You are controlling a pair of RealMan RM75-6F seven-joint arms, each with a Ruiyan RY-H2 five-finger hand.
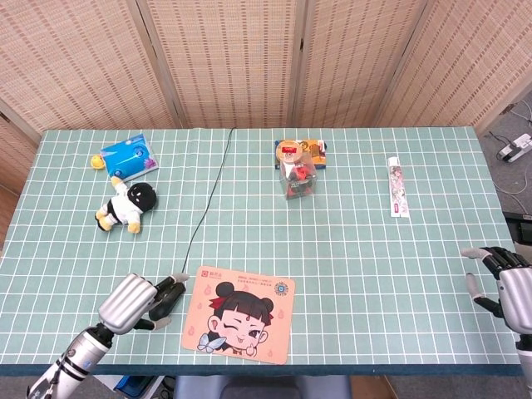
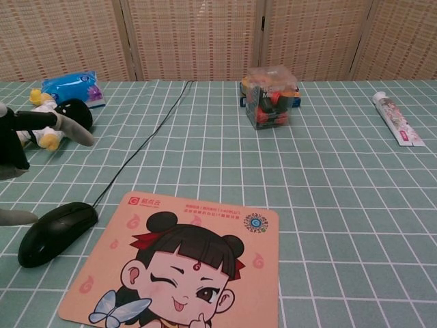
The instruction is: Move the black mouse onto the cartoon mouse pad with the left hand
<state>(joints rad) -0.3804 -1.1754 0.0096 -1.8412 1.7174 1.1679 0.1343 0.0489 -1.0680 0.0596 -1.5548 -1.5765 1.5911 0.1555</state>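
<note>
- Black mouse (image 1: 169, 293) lies in the lower left of the head view, partly hidden under my left hand (image 1: 133, 302), just left of the cartoon mouse pad (image 1: 239, 325) and not on it.
- My fingers there hang spread over the mouse; I cannot tell whether they touch it, and I judge nothing is gripped.
- My right hand (image 1: 505, 281) sits at the lower right edge of the head view, fingers apart, holding nothing, well away from the job.
- In the chest view the mouse (image 2: 57, 232) rests at lower left on the cloth, beside the left edge of the pad (image 2: 181, 262), with its cable (image 2: 147, 140) running up toward the screen.
- Only fingertips (image 2: 76, 131) of my left hand show at the left edge of the chest view, above the mouse and apart from it.
- My reading: the approach is nearly done; the grasp, the carry to the right and the set-down on the pad are all left.
- I work on a table (image 1: 357, 241) covered in green cloth with a white grid, and a woven screen (image 1: 249, 58) stands behind it.
- Near the upper left of the head view sits a plush doll (image 1: 127, 206).
</note>
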